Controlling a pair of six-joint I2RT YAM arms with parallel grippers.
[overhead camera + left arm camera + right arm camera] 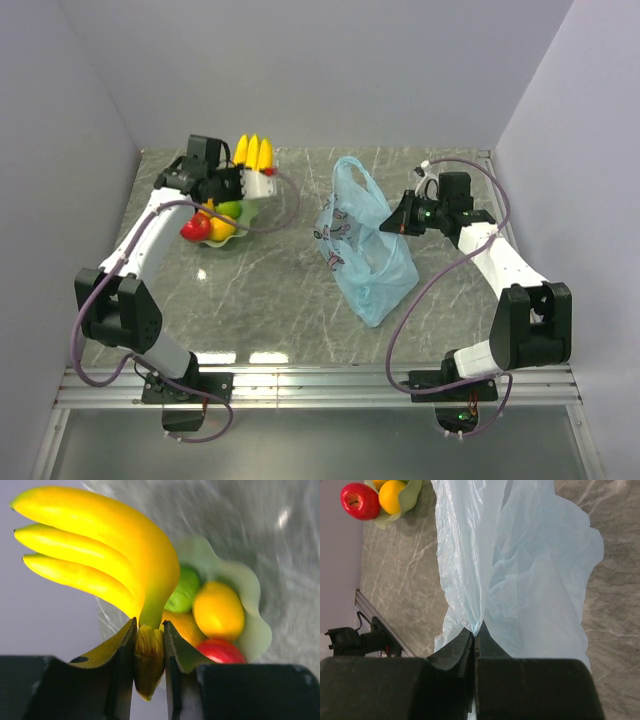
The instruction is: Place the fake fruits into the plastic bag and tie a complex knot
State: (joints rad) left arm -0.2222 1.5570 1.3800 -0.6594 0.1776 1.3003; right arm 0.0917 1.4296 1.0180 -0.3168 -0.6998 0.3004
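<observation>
While the L gripper (149,630) pinches the brown stem of the bananas (100,555), fingers pressed onto it from both sides, I read the step as the first fruit pick: bunch gripped, not yet carried over. It's at the far-left of the table (280,290), just beside the dish (250,595). In the dish, the apple (222,650), orange fruit (218,610) and green one (182,590) lie packed together.

R gripper (476,630) is pressed together on a fold of the bag (365,250), thin film caught between the tips. The bag lies mid-table, well apart from the dish, handles toward the far side, and no fruit shows through it.

Next move, as I judge it: swing the lifted bunch right toward the bag's top end. That needs an open mouth to drop into. From the R wrist cam I can't tell if the pinch has one layer or both, but the mouth is open. So R arm needn't re-grip one wall and raise it before L comes in. Stem grip is narrow, so I'd go slow or the bunch could pivot.
</observation>
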